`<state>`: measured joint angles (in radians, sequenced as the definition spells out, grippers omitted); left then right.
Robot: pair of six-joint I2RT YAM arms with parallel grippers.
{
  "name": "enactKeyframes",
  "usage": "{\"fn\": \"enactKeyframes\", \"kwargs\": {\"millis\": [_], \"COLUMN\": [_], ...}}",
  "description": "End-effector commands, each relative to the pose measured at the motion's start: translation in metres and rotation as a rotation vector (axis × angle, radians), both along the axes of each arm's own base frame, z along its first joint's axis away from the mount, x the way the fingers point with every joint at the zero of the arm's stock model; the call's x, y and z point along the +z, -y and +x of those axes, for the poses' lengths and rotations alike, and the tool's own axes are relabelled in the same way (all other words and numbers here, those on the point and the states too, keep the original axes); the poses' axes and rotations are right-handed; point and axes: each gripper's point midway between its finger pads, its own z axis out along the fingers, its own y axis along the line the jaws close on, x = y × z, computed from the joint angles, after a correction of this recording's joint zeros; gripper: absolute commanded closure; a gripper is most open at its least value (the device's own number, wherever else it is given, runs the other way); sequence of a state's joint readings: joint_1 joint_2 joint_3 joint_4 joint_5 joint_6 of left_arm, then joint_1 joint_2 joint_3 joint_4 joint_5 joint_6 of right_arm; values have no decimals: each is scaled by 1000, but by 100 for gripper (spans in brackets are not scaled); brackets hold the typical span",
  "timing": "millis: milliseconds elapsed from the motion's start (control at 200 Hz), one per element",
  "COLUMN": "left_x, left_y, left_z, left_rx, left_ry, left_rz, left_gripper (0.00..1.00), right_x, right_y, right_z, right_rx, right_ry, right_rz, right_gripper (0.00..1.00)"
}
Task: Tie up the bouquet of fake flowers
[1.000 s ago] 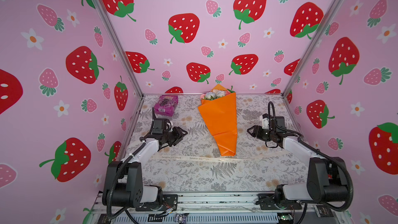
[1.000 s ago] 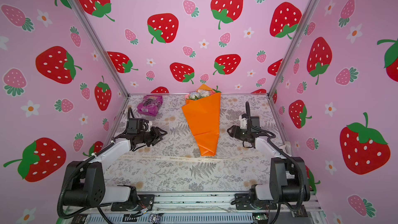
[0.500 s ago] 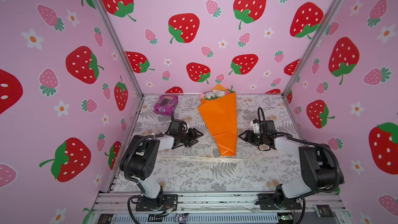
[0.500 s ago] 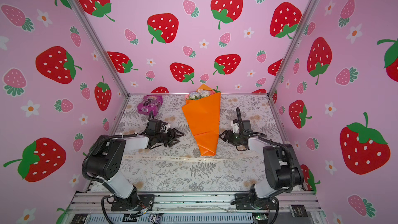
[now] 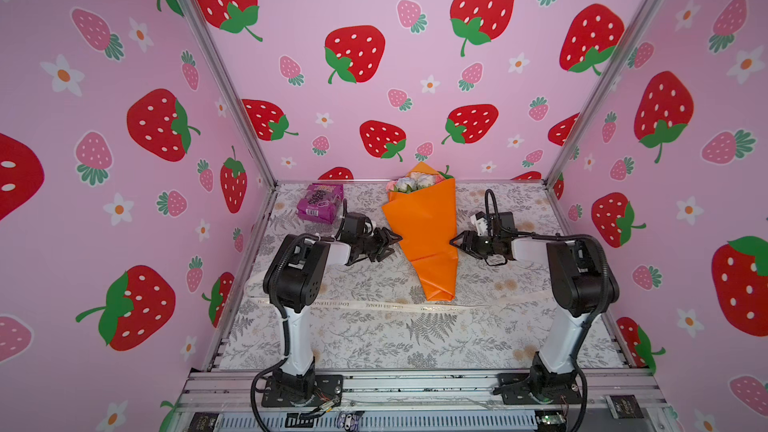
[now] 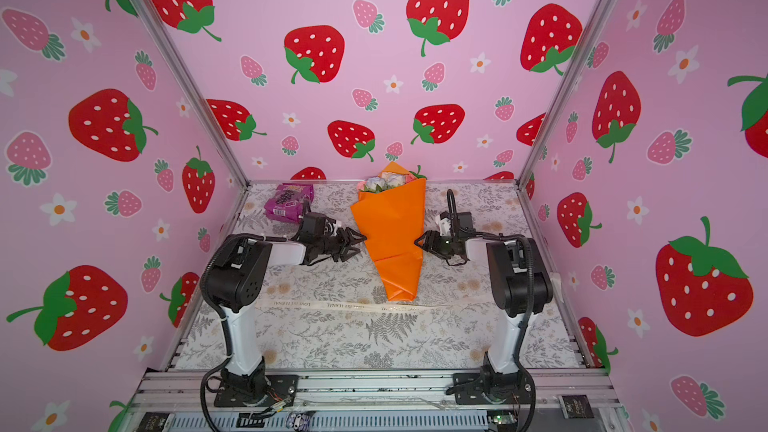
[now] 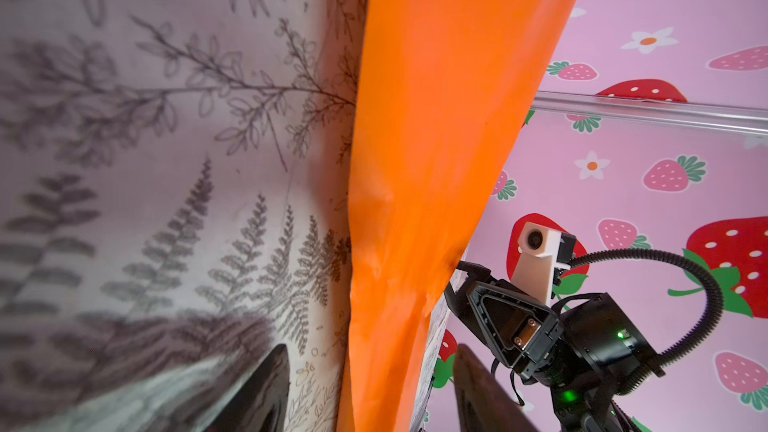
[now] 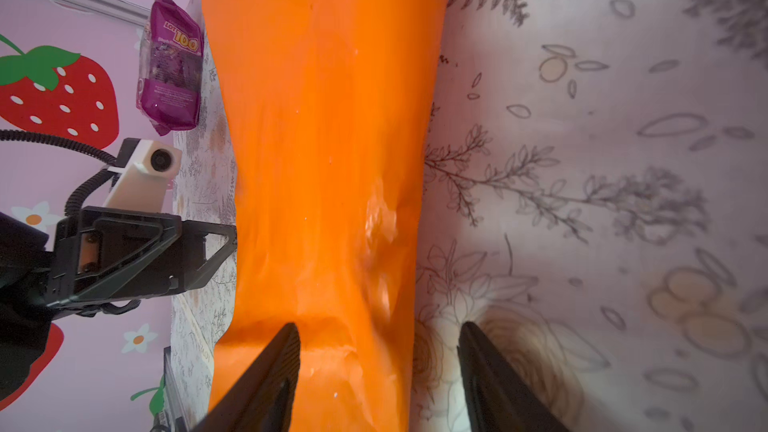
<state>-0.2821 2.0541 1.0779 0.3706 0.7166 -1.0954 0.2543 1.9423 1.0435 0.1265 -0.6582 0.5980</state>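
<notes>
A: Arm pose?
B: Both arms match. The lower links stand up from the bases at the near rail, elbows are bent, and the forearms run level and inward. The left gripper and right gripper face each other low over the desk, one on each side of the bouquet of fake flowers.
A: Jaws?
B: Both are spread wide with nothing held. In each wrist view one finger is over the orange paper and the other over the desk cloth, so the paper's side edge runs between them: left fingers, right fingers. I can't tell whether any tip touches the paper.
A: Bouquet location?
B: Flat in the middle of the desk, lengthwise near to far. The flower heads are at the far wall, and the wrap tapers to a folded tip on the near side. The grippers are about mid-length of the wrap, at its left and right edges.
A: Room?
B: The ribbon lies left to right across the desk, right at the tip. I can't tell if they touch. Near of the ribbon is open cloth up to the rail. The purple packet is in the far-left corner, just beyond the left wrist. There is open cloth between the right arm and the far and right walls.
</notes>
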Motion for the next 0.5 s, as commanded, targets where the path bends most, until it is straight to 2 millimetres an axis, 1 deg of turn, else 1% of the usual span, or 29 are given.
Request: {"fn": "enactKeyframes", "kwargs": {"millis": [0,75,230,340,495], "left_x": [7,1,-11,-21,-34], "left_y": [12,14,19,24,30], "left_z": [16,23,37,44,55], "left_rx": [-6,-2,8,14,23], "left_ry": [3,-10,-31,-53,-66], "left_rz": [-49,-53,-63,-72,-93], "left_gripper": [40,41,43,45,45], "right_x": [2,0,-12,-13,-19], "right_y": [-9,-14,-18,-23,-31], "right_z": [17,30,51,67,79], "right_rx": [25,33,25,12,33], "right_ry": [17,22,-1,17,11], "right_rz": [23,34,58,92,128], "right_gripper": [36,36,37,37,37]}}
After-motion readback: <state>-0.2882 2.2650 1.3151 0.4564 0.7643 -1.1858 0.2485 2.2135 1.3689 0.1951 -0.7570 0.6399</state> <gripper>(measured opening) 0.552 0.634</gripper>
